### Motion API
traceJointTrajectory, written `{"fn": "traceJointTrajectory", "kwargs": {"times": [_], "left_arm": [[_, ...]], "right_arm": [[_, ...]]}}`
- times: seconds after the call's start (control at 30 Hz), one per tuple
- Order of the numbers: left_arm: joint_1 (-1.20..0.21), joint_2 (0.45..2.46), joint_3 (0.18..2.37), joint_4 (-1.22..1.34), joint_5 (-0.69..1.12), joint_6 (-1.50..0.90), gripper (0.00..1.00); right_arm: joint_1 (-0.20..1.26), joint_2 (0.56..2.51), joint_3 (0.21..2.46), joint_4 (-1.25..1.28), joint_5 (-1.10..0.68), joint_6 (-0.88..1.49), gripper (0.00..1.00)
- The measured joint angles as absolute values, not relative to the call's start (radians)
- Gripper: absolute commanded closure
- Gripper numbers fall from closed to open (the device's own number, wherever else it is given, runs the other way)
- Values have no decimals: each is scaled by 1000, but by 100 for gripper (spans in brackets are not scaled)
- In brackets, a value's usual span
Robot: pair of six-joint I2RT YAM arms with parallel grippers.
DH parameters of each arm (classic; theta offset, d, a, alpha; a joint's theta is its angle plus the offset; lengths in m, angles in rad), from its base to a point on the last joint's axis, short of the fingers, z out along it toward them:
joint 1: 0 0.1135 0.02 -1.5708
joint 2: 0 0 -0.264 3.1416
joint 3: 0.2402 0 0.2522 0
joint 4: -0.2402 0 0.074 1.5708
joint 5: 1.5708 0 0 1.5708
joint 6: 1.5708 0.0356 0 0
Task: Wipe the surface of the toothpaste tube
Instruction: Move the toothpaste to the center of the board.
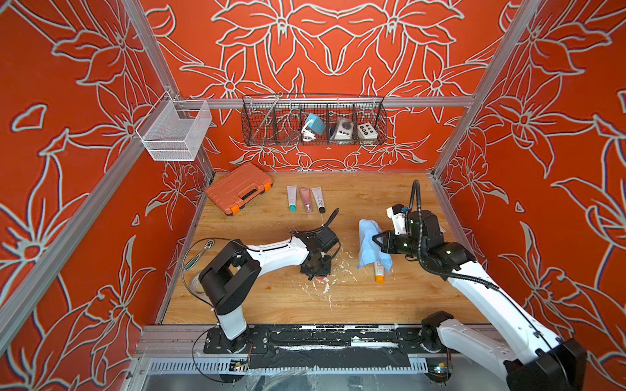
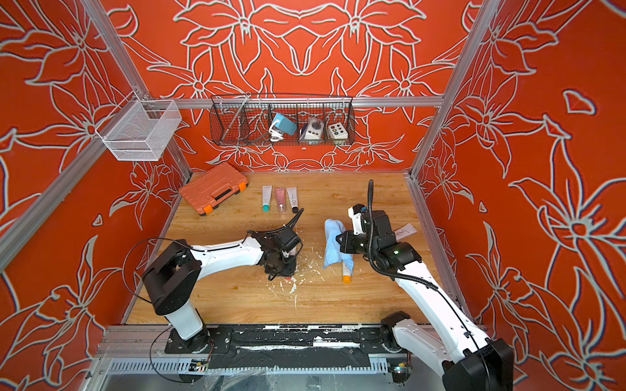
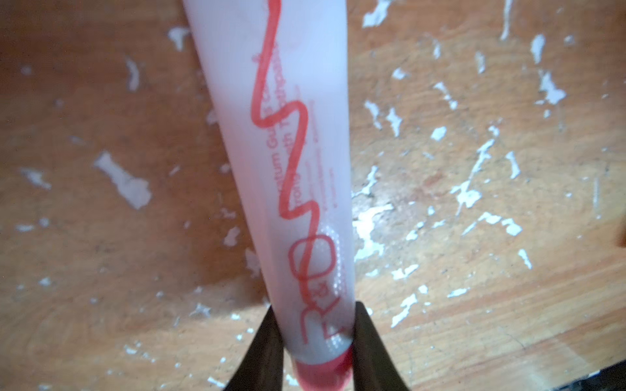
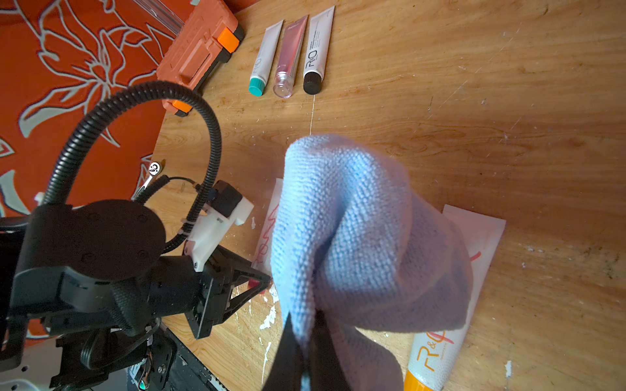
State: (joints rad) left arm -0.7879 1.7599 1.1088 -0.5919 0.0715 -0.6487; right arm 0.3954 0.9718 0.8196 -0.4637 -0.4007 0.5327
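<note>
Toothpaste tube (image 3: pixel 298 169) with red lettering sat clamped near its cap (image 3: pixel 321 375) in your left jaws, while your right jaws pinched the blue cloth (image 4: pixel 355 237).

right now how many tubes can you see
6: teal-capped tube, pink tube, black-capped tube in a back row; orange-capped tube partly under the blue cloth; red-capped tube in the left hand; white tube partly behind the right arm.

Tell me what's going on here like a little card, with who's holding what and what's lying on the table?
Left gripper: shut on the red-capped tube, near its cap
Right gripper: shut on the blue cloth
Blue cloth: draped over the orange-capped tube
At the back: three tubes in a row, orange case
Table: wooden, flecked with white bits
</note>
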Motion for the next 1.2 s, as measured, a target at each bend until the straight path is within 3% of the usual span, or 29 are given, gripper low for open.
{"fn": "traceJointTrajectory", "kwargs": {"times": [0.2, 0.33, 0.43, 1.2], "left_arm": [[-786, 1850, 1242, -642, 47, -505, 66], [-781, 1871, 1257, -624, 80, -425, 49], [-780, 1857, 1226, -601, 91, -385, 43], [-781, 1731, 1025, -435, 14, -294, 56]], "right_arm": [[382, 963, 818, -469, -403, 529, 100], [374, 960, 815, -476, -403, 528, 100], [369, 957, 812, -480, -403, 523, 100], [358, 953, 789, -482, -411, 515, 100]]}}
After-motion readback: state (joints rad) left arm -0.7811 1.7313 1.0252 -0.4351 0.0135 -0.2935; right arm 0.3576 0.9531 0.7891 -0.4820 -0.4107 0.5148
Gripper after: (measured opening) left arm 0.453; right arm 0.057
